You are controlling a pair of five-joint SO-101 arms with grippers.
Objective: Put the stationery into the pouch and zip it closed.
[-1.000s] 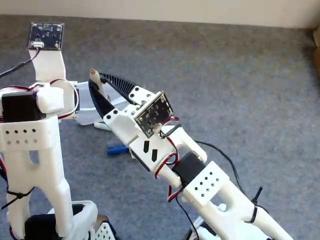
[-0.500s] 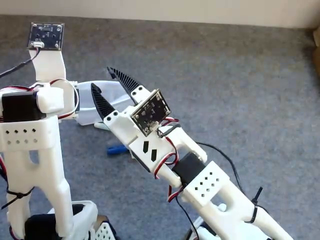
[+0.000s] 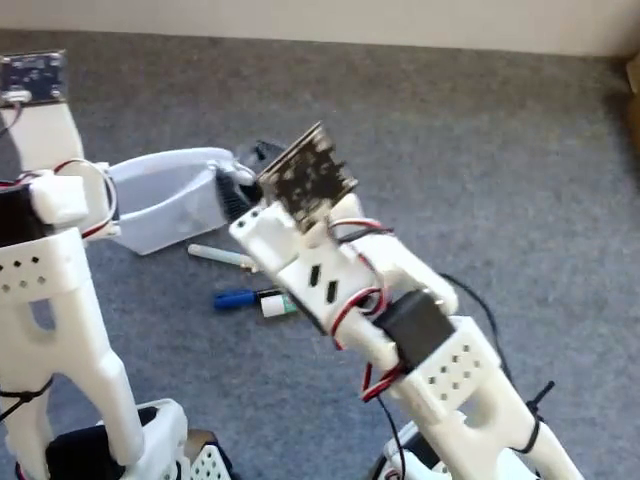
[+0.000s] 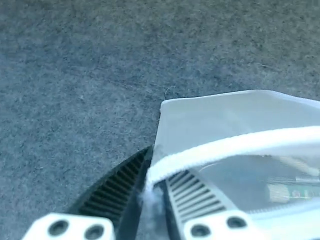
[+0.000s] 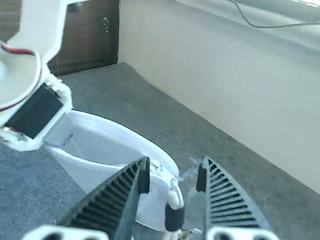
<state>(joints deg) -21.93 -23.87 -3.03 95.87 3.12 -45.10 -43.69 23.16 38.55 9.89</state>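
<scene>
Toward the left of the carpet [image 3: 500, 150] the white pouch [image 3: 170, 195] lies with its mouth open. The left gripper [image 4: 152, 172] has its jaws pinched tight on the zip edge at one corner. The right gripper [image 5: 174, 170] hangs at the pouch's other end, jaws wide apart and empty, straddling a small dark tab [image 5: 174, 217], probably the zip pull. A white pen [image 3: 220, 255] and a blue marker [image 3: 235, 298] lie just beside the pouch, so filling looks unfinished. Best to leave the pull alone, take the pen mid-length, and feed it tip-first along the mouth, with the left holding the edge taut and raised.
</scene>
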